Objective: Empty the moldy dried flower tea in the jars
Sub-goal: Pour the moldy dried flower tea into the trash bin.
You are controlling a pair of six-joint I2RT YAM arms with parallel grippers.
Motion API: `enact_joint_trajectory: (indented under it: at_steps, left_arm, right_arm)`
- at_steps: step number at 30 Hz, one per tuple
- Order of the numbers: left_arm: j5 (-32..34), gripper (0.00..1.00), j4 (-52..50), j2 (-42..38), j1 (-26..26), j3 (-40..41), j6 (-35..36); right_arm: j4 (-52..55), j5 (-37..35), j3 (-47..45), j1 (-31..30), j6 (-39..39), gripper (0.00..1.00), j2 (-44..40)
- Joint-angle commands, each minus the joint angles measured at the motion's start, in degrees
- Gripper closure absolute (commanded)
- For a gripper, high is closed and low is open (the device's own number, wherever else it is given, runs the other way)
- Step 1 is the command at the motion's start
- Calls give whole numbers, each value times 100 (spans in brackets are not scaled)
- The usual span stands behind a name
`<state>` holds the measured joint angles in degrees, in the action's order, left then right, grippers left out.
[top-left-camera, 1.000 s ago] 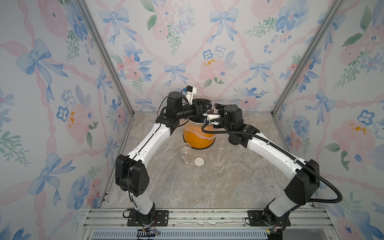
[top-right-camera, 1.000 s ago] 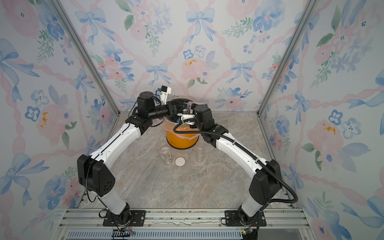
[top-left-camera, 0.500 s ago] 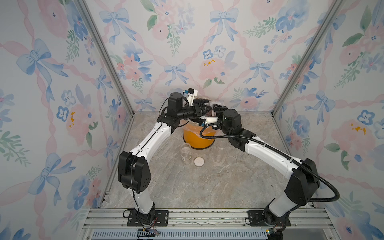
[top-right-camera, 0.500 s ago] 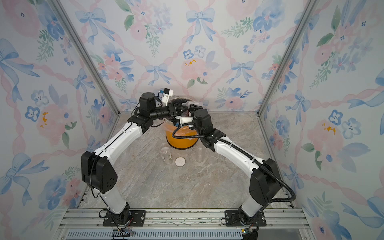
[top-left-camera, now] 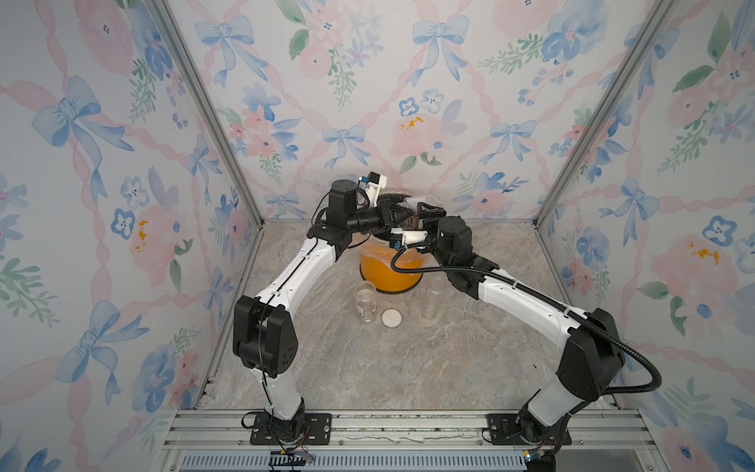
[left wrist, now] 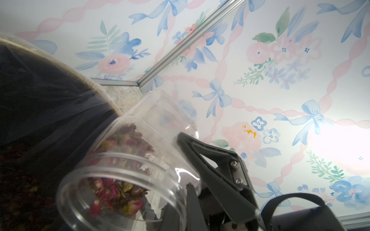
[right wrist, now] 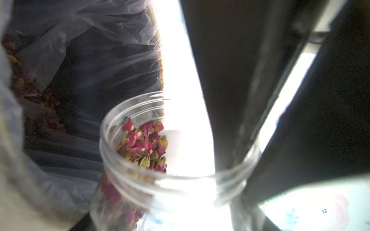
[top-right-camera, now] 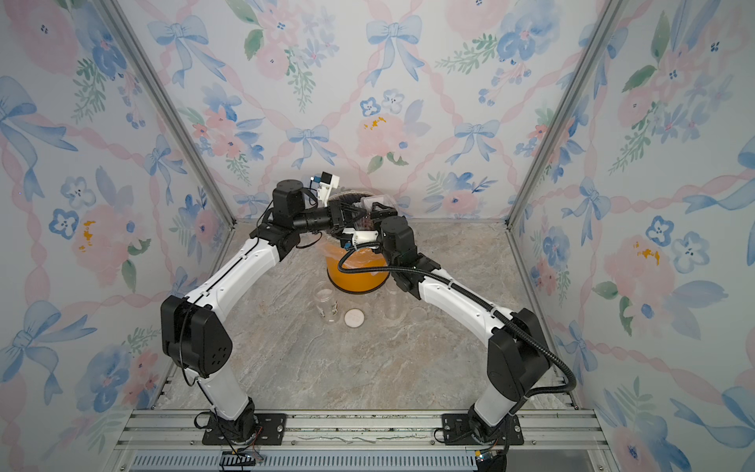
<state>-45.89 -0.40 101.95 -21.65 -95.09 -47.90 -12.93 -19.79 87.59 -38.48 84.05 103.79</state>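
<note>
My right gripper (top-left-camera: 425,213) holds a clear jar (top-left-camera: 413,205), tipped mouth-down over the orange bin (top-left-camera: 390,274). In the left wrist view the jar (left wrist: 128,170) still has pink-red dried flower tea (left wrist: 118,188) near its open mouth. The right wrist view shows the same tea (right wrist: 144,144) in the jar (right wrist: 170,180) above the bin's liner. My left gripper (top-left-camera: 402,212) is shut, and its tips (left wrist: 190,188) are at the jar's rim. I cannot tell whether they pinch the rim. More tea (right wrist: 46,112) lies in the bin.
On the marble floor in front of the bin stand an open labelled jar (top-left-camera: 365,303) and a slim clear jar (top-left-camera: 432,300). A white lid (top-left-camera: 391,317) and a translucent lid (top-left-camera: 454,314) lie beside them. The bin stands close to the back wall.
The left gripper's jaws have closed beside the jar's mouth. Both wrists have shifted slightly left over the bin, and the jar has gone with the right gripper.
</note>
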Motion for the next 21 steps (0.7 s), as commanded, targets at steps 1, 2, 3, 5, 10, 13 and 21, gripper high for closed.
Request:
enact_joint_trajectory:
  at_steps: [1, 2, 3, 5, 10, 13, 21]
  left_arm:
    - [98, 100, -248, 269, -126, 111, 307]
    - [106, 100, -246, 264, -109, 111, 306]
    - [106, 100, -248, 258, -102, 105, 315]
    - [91, 100, -247, 264, -67, 83, 316]
    - [-13, 100, -241, 299, 16, -8, 351]
    - [-124, 100, -247, 342, 34, -89, 397]
    - [-325, 100, -249, 472, 83, -293, 497]
  right_arm:
    - [-71, 406, 27, -284, -403, 59, 276]
    - [-48, 398, 49, -285, -405, 56, 285]
    - [-59, 380, 60, -288, -407, 54, 295]
    - [-83, 349, 72, -289, -421, 45, 308]
    - [88, 336, 159, -264, -513, 33, 285]
    - [206, 344, 219, -242, -555, 27, 268]
    - [383, 349, 259, -162, -684, 16, 179]
